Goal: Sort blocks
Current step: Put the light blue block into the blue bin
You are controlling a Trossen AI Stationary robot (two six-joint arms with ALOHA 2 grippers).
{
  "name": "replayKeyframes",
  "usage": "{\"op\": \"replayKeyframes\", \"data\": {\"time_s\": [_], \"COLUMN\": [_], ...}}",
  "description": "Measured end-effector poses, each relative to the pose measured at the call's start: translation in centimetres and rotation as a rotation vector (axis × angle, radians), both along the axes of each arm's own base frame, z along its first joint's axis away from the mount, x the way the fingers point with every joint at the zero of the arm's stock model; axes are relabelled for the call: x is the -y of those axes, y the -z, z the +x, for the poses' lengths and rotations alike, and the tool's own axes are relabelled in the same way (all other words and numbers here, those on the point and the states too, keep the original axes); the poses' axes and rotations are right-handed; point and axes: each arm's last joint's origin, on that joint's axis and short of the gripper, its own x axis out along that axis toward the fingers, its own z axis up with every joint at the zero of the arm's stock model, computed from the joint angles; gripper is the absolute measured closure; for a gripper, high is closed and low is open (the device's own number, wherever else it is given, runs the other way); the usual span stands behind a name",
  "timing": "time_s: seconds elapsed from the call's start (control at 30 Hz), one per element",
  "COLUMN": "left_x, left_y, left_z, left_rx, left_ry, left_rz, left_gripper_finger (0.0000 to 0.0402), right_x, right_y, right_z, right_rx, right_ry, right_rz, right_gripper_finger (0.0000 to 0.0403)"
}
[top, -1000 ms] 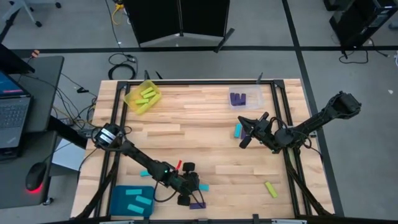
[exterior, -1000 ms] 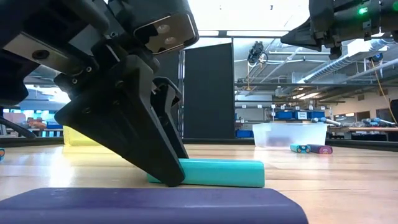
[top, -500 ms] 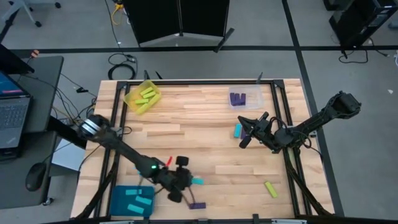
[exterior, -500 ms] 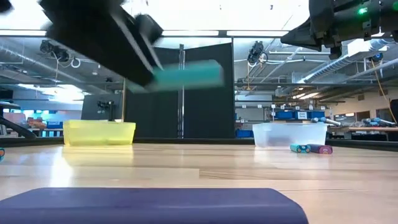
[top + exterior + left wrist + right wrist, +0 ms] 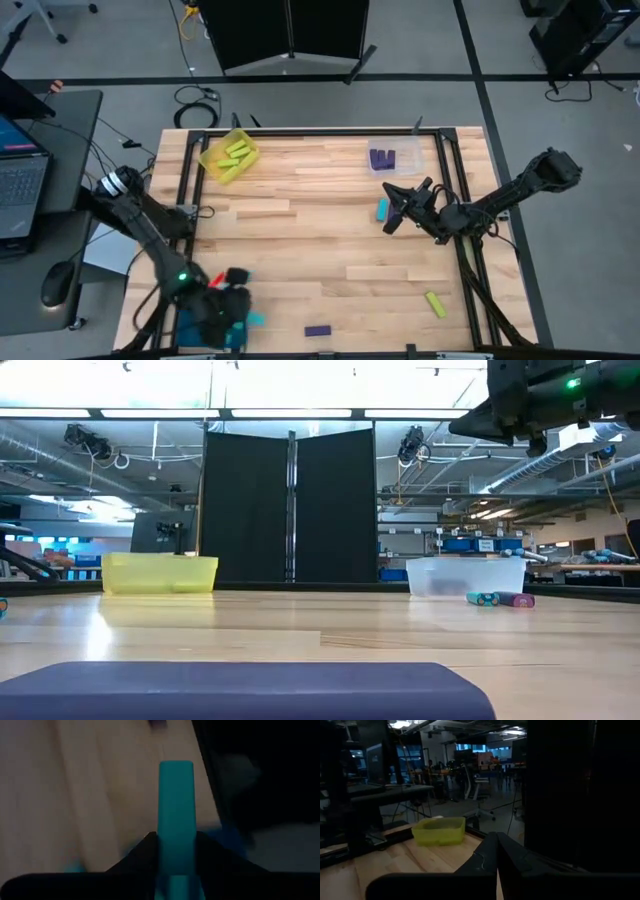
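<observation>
My left gripper (image 5: 240,312) is shut on a cyan block (image 5: 255,320) at the table's near left, over the right edge of the teal tray (image 5: 190,330). A dark purple block (image 5: 318,330) lies flat near the near edge and fills the low view's foreground (image 5: 250,690). A yellow-green block (image 5: 435,303) lies at the near right. Another cyan block (image 5: 382,209) lies just beside my right gripper (image 5: 392,210), which hovers shut (image 5: 495,845) at the table's right. The yellow tray (image 5: 228,155) holds yellow-green blocks, and the clear tray (image 5: 393,157) holds purple ones. My left gripper pinches the cyan block between its two fingers (image 5: 145,851), one on each long side, at the end nearest the wrist (image 5: 176,845). The fingers lie along the block, and its free end (image 5: 176,775) sticks out ahead of them. The block is lifted clear of the table.
The table's wooden middle is bare between the trays. A black frame rail runs along the left and right edges. A laptop (image 5: 20,185) and cables lie on a side table to the left. In the low view a cyan block (image 5: 483,598) and a purple block (image 5: 515,599) lie in front of the clear tray.
My left gripper has lifted the cyan block off the table beside the purple block and carried it up and toward the table's left, ending over the teal tray's edge. The purple block has stayed where it was. My right arm has kept still.
</observation>
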Motion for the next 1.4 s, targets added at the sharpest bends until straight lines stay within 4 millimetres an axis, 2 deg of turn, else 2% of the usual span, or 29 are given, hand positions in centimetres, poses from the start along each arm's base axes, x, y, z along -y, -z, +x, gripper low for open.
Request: {"op": "replayKeyframes", "data": {"time_s": [0.17, 0.3, 0.53, 0.77, 0.93, 1.03, 1.17, 1.4], "left_x": [0.9, 1.5, 1.3, 1.2, 1.1, 0.9, 0.5, -1.2], "left_y": [0.5, 0.6, 0.8, 0.9, 0.8, 0.8, 0.3, -1.8], "left_z": [-2.6, -4.4, -5.2, -5.2, -5.0, -4.7, -3.7, -0.2], "left_rx": [-0.241, -0.347, -0.423, -0.426, -0.423, -0.385, -0.244, 0.083], "left_ry": [-0.112, -0.163, -0.299, -0.345, -0.346, -0.349, -0.329, -0.272], "left_rz": [-0.104, -0.115, -0.105, -0.098, -0.103, -0.089, -0.038, 0.155], "left_gripper_finger": [0.0291, 0.0291, 0.0288, 0.0168, 0.0119, 0.0114, 0.0118, 0.0134], "right_x": [0.5, 0.8, 0.9, 0.9, 0.8, 0.6, 0.4, -0.7], "right_y": [0.0, 0.0, 0.0, 0.0, 0.0, 0.2, 0.7, 0.0], "right_z": [0.1, 0.3, 0.4, 0.4, 0.4, 0.4, 0.8, 3.5], "right_rx": [0.001, 0.009, 0.024, 0.024, 0.021, 0.007, -0.018, -0.132], "right_ry": [0.019, 0.012, -0.020, -0.021, -0.032, -0.055, -0.132, -0.342], "right_rz": [-0.001, 0.003, 0.014, 0.014, 0.011, 0.017, 0.067, 0.080], "right_gripper_finger": [0.0391, 0.0391, 0.0391, 0.0391, 0.0391, 0.0391, 0.0391, 0.0391]}}
